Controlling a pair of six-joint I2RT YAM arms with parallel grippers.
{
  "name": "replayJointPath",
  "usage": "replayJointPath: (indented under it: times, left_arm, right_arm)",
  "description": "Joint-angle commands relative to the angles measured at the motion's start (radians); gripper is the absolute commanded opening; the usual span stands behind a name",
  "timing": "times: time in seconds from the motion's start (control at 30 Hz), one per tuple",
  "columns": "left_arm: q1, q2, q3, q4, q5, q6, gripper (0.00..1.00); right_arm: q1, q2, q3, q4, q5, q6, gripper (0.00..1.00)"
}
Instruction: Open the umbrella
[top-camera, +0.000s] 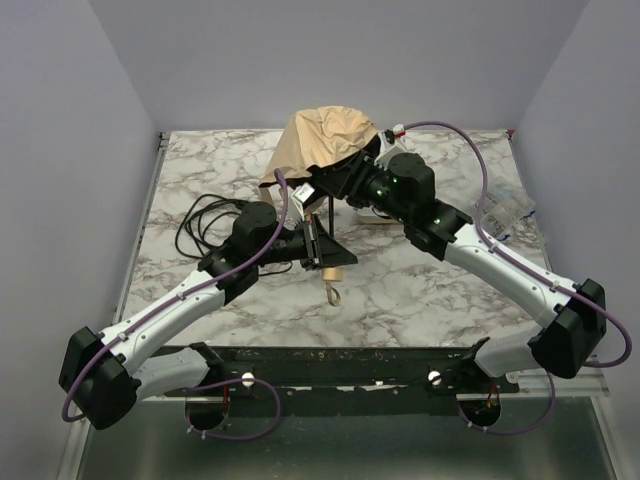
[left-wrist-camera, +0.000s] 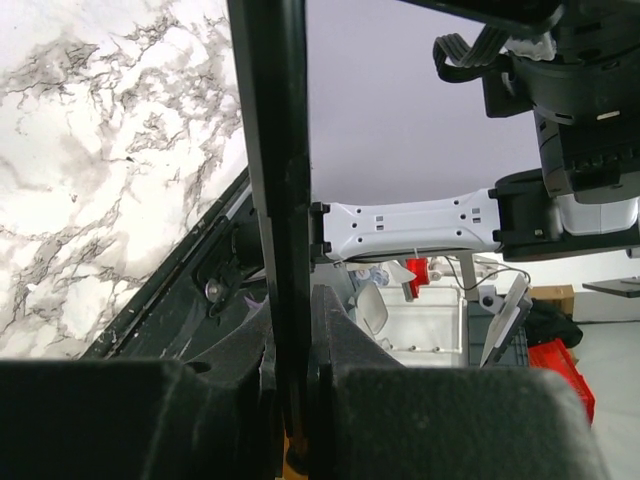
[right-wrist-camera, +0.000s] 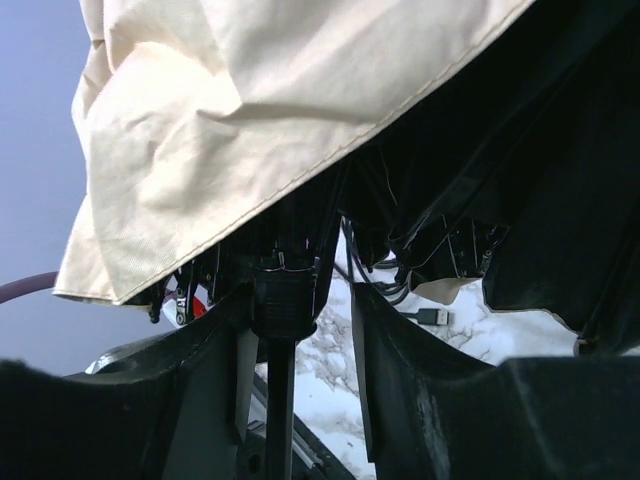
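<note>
Left gripper is clenched on the thin black shaft of the umbrella, low down near the handle end. The wrist loop dangles below it toward the near edge of the table. Right gripper sits up under the canopy with its jaws apart. They straddle the black runner with a gap showing on each side, so it grasps nothing.

The umbrella sits mid-table, tilted: tan canopy toward the far edge, handle toward the near edge. It is lifted off the surface, held by the left arm.

Progress: partway. The shaft looks extended and the runner is pushed up close to the canopy. The fabric is slack and creased, and the black ribs are bunched, not spread. What is left, as I judge it: drive the runner up until it locks and the canopy goes taut.

Loose black cables lie near the left edge, apart from the umbrella.
</note>
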Motion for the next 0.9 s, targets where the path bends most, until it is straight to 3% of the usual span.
replayJointPath:
  times: [0.0, 0.2, 0.47, 0.67, 0.87]
  left_arm:
    - [0.006, -0.011, 0.056, 0.086, -0.04, 0.065, 0.0]
    - [0.005, -0.01, 0.056, 0.088, -0.04, 0.066, 0.0]
    - [0.006, -0.007, 0.058, 0.101, -0.019, 0.072, 0.0]
    - [0.004, -0.011, 0.04, 0.108, 0.016, 0.077, 0.0]
    - [-0.028, -0.05, 0.033, 0.062, 0.016, 0.099, 0.0]
  right_arm:
    - [-0.004, -0.04, 0.005, -0.058, 0.085, -0.04, 0.45]
    - [-0.003, -0.046, 0.016, -0.059, 0.111, -0.05, 0.3]
    - [-0.004, -0.028, 0.015, -0.049, 0.107, -0.046, 0.27]
    - [-0.003, -0.002, 0.038, -0.02, 0.169, -0.051, 0.2]
    - [-0.003, 0.0, 0.024, 0.091, 0.308, -0.042, 0.03]
